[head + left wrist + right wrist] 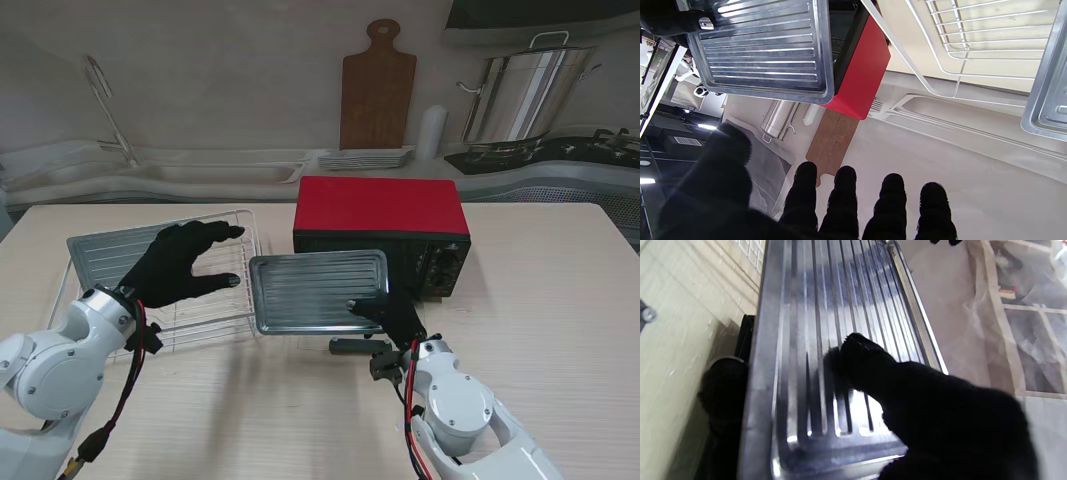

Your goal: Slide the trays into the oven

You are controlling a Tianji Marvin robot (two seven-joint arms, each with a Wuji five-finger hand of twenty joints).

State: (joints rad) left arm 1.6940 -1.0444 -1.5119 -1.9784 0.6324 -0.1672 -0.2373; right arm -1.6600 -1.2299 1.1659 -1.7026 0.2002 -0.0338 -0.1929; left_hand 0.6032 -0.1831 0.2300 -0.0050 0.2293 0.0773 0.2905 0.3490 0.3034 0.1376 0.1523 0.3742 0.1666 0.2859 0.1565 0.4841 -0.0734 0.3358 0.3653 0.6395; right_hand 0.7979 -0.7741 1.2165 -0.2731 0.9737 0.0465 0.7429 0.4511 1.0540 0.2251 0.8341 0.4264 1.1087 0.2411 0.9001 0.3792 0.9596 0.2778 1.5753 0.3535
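Red box-shaped countertop oven [380, 205] w/ black front sits mid-table on pale wood-grain table [560, 300], front facing nearer to me. Ribbed shiny steel tray [318, 290] held just in front of oven's black face, far edge at or touching the oven front, near edge out toward me; whether any of it is inside can't be told. Right hand [392, 318] in black glove clamped on tray's near right corner: in right wrist view thumb [870, 356] presses on ribbed top, other fingers [723, 390] dark under the rim. Same tray [763, 50] in left wrist view beside oven's red side [862, 70]. Second ribbed steel tray [110, 255] lies at left on top of white wire rack [215, 310], which extends out on right side, just beside held tray. Left hand [180, 265], black glove, hovers over rack & second tray, fingers spread, gripping nothing; fingertips [845, 176] apart in left wrist view. Behind table: brown wooden cutting board [377, 90] upright against wall, stack of white plates [365, 158], steel stockpot [520, 95] at far right.
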